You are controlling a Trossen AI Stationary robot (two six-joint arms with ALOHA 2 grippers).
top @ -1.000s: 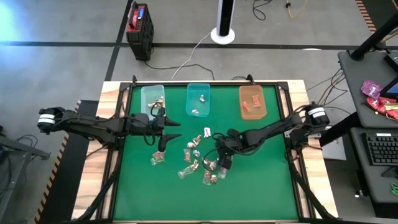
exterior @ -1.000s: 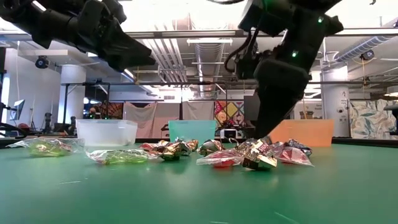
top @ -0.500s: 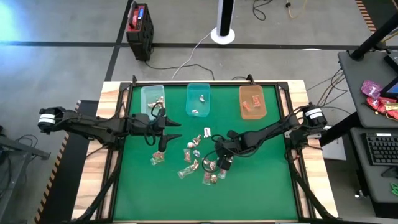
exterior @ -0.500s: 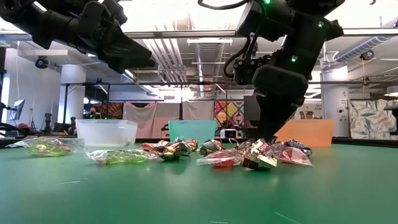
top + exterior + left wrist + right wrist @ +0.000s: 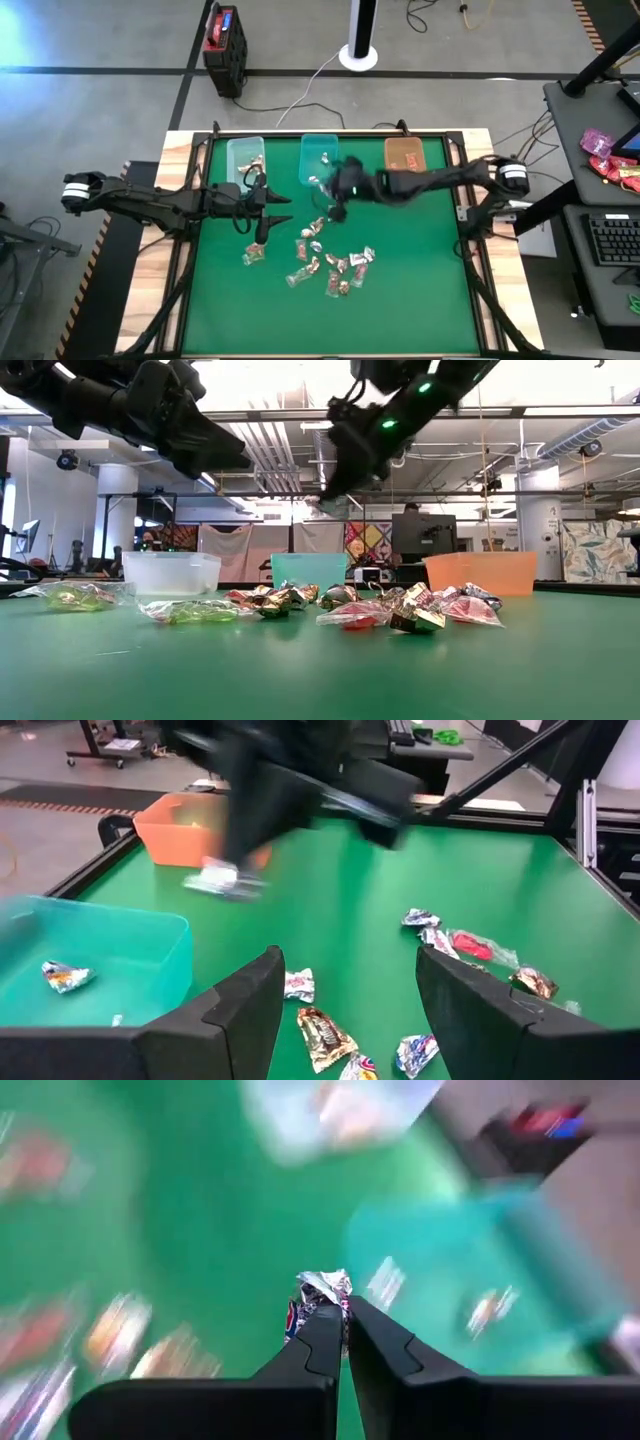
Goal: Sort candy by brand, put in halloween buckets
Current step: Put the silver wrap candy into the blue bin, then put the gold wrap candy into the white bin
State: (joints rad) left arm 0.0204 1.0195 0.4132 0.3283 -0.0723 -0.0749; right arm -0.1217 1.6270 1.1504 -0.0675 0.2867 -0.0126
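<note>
Candy [image 5: 335,272] lies scattered in a loose pile at the middle of the high view, on the green table [image 5: 420,300]; one silvery piece [image 5: 318,1295] is off the mat, pinched between the closed fingers of the right gripper [image 5: 343,1315]. That gripper [image 5: 330,185] hangs at upper centre of the high view, over the near edge of the teal bucket [image 5: 318,160]. In the left wrist view the carried sweet [image 5: 222,880] shows as a pale blur at upper left.

These sweets look very light, with crinkly foil or clear film that gives under the pads. The twisted or flared wrapper ends are the easy place to take hold, as here, though a tail could slip out during a fast swing. The filling is probably firm enough not to crush.

The left gripper [image 5: 268,212] hovers at centre left of the high view, over the table just left of the pile, its fingers partly open and empty.

Three buckets stand in a row along the top of the mat: the pale clear bucket [image 5: 245,160] at left, the teal one in the middle, the orange bucket [image 5: 406,163] at right, each with a few pieces inside. Nothing stands between the right gripper and the teal bucket. The left arm is near enough that the two could crowd each other over the pile. A red-and-black box [image 5: 222,38] sits on the floor beyond the table.
</note>
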